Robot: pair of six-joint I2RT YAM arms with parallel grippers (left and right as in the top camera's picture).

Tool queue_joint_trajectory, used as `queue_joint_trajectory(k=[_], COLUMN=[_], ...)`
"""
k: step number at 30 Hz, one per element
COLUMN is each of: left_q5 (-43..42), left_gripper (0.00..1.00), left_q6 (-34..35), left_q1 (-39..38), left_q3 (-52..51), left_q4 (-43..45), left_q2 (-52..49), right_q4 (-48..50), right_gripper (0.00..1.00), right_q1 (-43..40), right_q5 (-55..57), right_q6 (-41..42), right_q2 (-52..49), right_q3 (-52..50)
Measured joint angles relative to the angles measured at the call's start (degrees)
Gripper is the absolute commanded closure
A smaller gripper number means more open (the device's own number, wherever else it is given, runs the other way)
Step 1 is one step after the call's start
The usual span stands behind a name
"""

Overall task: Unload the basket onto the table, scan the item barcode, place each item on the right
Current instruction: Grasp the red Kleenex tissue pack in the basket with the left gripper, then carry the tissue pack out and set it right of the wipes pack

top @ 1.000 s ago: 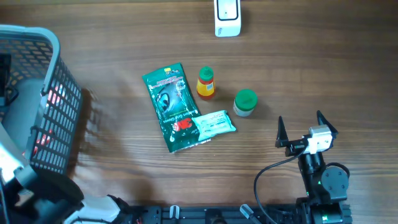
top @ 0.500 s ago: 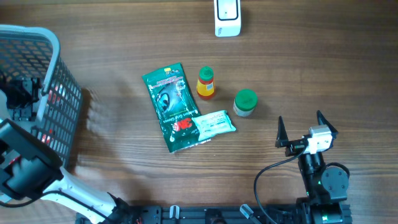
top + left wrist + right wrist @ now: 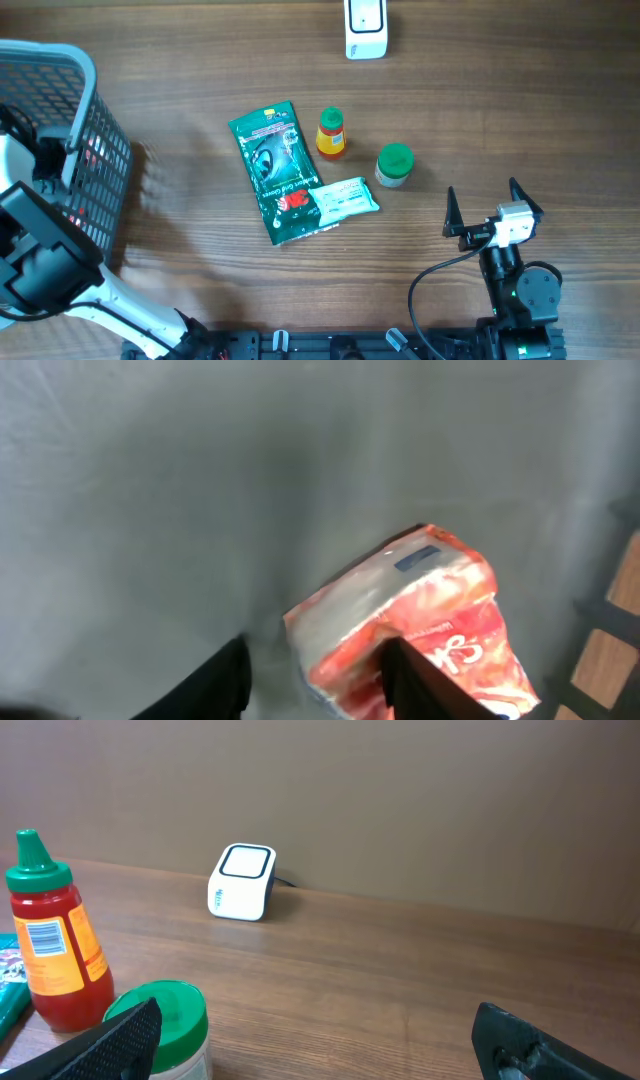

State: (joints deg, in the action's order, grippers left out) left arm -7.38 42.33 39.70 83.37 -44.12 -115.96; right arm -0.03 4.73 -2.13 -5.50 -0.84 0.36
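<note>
Red packet (image 3: 440,615): long axis diag, pale end pointing ahead of left gripper (image 3: 315,658), jaws half-spread, one finger over it; right gripper (image 3: 315,1020) spread wide.

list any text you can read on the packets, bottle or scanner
nothing reads clearly enough to quote
green packet: print too small
white sachet: print too small
red bottle: barcode label, digits blurred
red packet: white script, blurred and cut off
scanner: side marks too small
</note>
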Motion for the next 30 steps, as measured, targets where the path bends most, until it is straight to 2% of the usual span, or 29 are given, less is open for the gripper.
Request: queue_joint_trajectory(k=[2,3,13,16,18,21,24,25,27,30], left_q5=[-0.3,-0.2,2.8,3.5,3.7,3.6,1.3,-2.4,-6.0,-11.7], left_gripper=[0.91,0.96,0.96,0.96,0.96,0.96,0.96,0.96,0.96,0.96], left_q6=[-0.1,0.2,0.0,0.1,0.9,4.5,7.7,8.3,8.6,5.9], left_q1=[-0.1,-0.3,0.9,1.5,2.0,2.4,2.7,2.6,1.7,-4.9], left_q3=[-1.5,-1.6,-2.6,-2.7,-2.7,-2.6,-2.6,-2.6,-2.6,-2.6], left_q4=[2.3,2.5,0.5,0.5,0.3,-1.6,-3.0,-3.9,-6.1,-10.6], left_q2=[0.7,0.9,5.8,13.4,22.8,32.6,39.1,43.6,46.5,49.7], right_q4=[0.0,0.0,0.0,0.0,0.0,0.0,0.0,0.0,0.0,0.0], right_gripper=[0.00,0.00,0.00,0.00,0.00,0.00,0.00,0.00,0.00,0.00], right_q1=[0.0,0.0,0.0,0.0,0.0,0.0,0.0,0.0,0.0,0.0], right_q5=[0.0,0.0,0.0,0.0,0.0,0.0,0.0,0.0,0.0,0.0], right_q6=[0.0,0.0,0.0,0.0,0.0,0.0,0.0,0.0,0.0,0.0], right_q2=[0.0,0.0,0.0,0.0,0.0,0.0,0.0,0.0,0.0,0.0], right_q3=[0.0,0.0,0.0,0.0,0.0,0.0,0.0,0.0,0.0,0.0])
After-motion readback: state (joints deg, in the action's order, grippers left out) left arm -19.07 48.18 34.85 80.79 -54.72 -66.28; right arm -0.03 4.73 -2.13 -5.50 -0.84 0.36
